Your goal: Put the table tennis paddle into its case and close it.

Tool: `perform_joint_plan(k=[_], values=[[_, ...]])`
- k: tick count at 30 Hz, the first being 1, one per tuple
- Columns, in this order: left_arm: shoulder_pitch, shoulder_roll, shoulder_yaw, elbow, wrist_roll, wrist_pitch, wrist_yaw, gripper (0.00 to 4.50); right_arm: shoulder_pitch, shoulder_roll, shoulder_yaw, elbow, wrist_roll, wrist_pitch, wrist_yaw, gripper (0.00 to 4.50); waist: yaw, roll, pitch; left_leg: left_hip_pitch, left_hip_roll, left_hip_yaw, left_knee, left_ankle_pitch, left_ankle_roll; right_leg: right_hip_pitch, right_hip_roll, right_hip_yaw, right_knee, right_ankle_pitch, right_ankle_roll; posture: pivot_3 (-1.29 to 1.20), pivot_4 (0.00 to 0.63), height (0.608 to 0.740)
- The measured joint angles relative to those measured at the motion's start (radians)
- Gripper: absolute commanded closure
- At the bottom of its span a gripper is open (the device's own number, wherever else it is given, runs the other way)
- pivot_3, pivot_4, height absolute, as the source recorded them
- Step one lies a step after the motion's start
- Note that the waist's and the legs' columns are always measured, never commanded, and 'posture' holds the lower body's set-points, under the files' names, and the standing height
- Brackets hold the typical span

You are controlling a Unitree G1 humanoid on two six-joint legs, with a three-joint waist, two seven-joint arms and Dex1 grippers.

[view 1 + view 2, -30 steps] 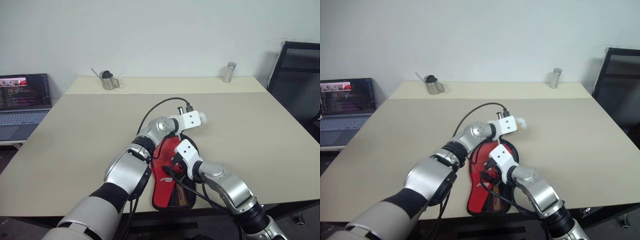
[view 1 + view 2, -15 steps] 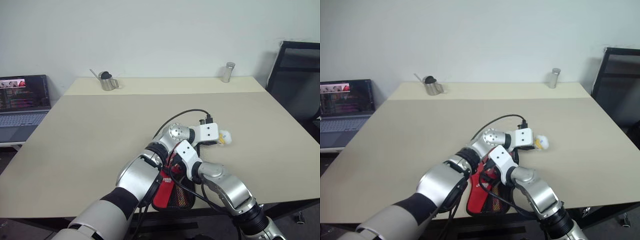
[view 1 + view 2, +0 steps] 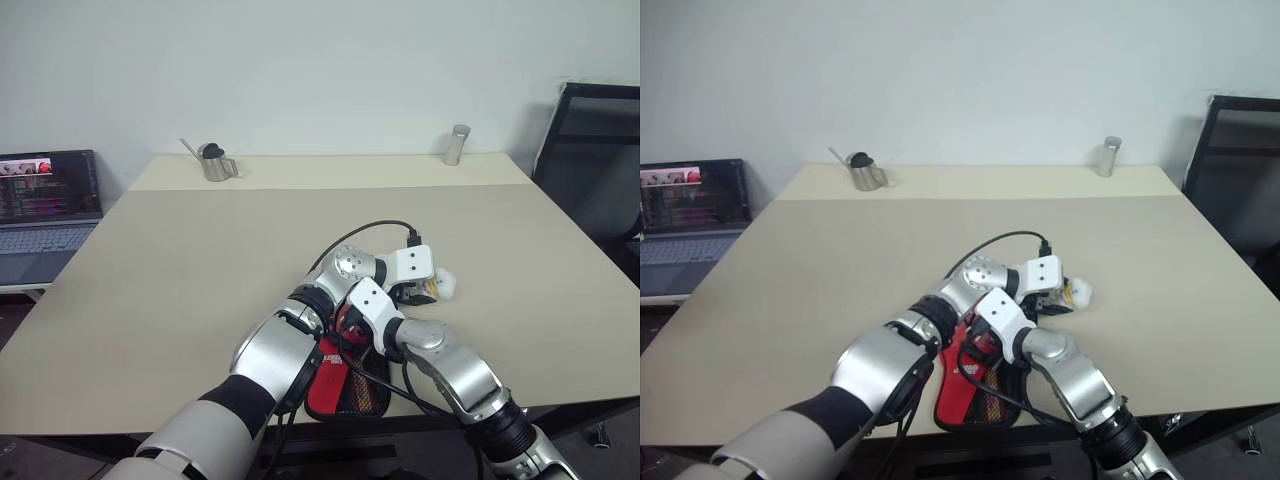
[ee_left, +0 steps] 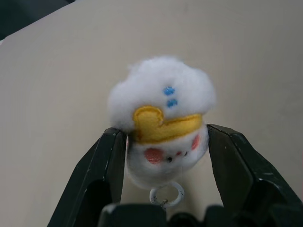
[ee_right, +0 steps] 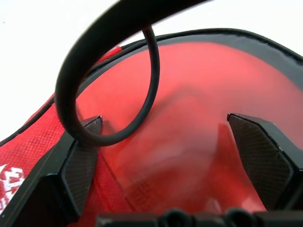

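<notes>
The case (image 3: 335, 385) lies near the table's front edge, red panel with white lettering and black mesh up, mostly covered by my two arms. My right gripper (image 5: 182, 123) stands open just above it, over a smooth red surface inside a black rim. I cannot tell whether that surface is the paddle's face or the case. A black cable (image 5: 151, 71) loops in front of its fingers. My left gripper (image 4: 165, 137) reaches past the case's far right side. It is open, with a small white plush charm (image 4: 163, 101) with a metal ring lying on the table between its fingers.
The beige table (image 3: 200, 260) stretches wide behind the case. At the back stand a small metal pitcher (image 3: 215, 162) on the left and a metal cylinder (image 3: 457, 144) on the right. A laptop (image 3: 45, 200) sits off the left side and a black chair (image 3: 595, 150) off the right.
My left gripper swung to the right past the case's top with the white charm, then opened its fingers around it. The right gripper has stayed over the case.
</notes>
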Motion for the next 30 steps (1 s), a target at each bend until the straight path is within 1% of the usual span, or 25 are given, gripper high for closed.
perform_joint_plan(k=[12,20,25,30], values=[[-0.005,0.035,0.021,0.0,-0.037,0.002,0.001,1.33,-0.048,0.024,0.0,0.041,-0.049,-0.001,0.022,0.0,-0.001,0.0,0.0,-0.002,0.0,0.0,0.0,0.0,0.0,-0.002,0.0,0.0,0.0,0.0,0.0,0.0,0.15,0.74],[0.003,0.053,0.033,-0.032,-0.073,0.062,-0.038,1.33,-0.073,0.041,-0.003,0.05,-0.056,0.025,0.039,0.0,-0.001,0.0,0.0,-0.002,0.0,0.0,0.0,0.0,0.0,-0.002,0.0,0.0,0.0,0.0,0.0,0.0,0.15,0.74],[0.009,0.055,0.033,-0.047,-0.097,0.079,-0.038,1.33,-0.084,0.033,-0.01,0.039,-0.056,0.052,0.075,0.0,-0.001,0.0,0.0,-0.002,0.0,0.001,0.0,0.0,0.0,-0.002,0.0,0.001,0.0,0.0,0.0,0.0,0.15,0.74],[0.022,0.055,0.033,-0.086,-0.132,0.079,-0.038,1.33,-0.087,-0.001,-0.011,0.011,-0.046,0.05,0.128,0.0,-0.001,0.0,0.0,-0.002,0.0,0.001,0.0,0.0,0.0,-0.002,0.0,0.001,0.0,0.0,0.0,0.0,0.15,0.74]])
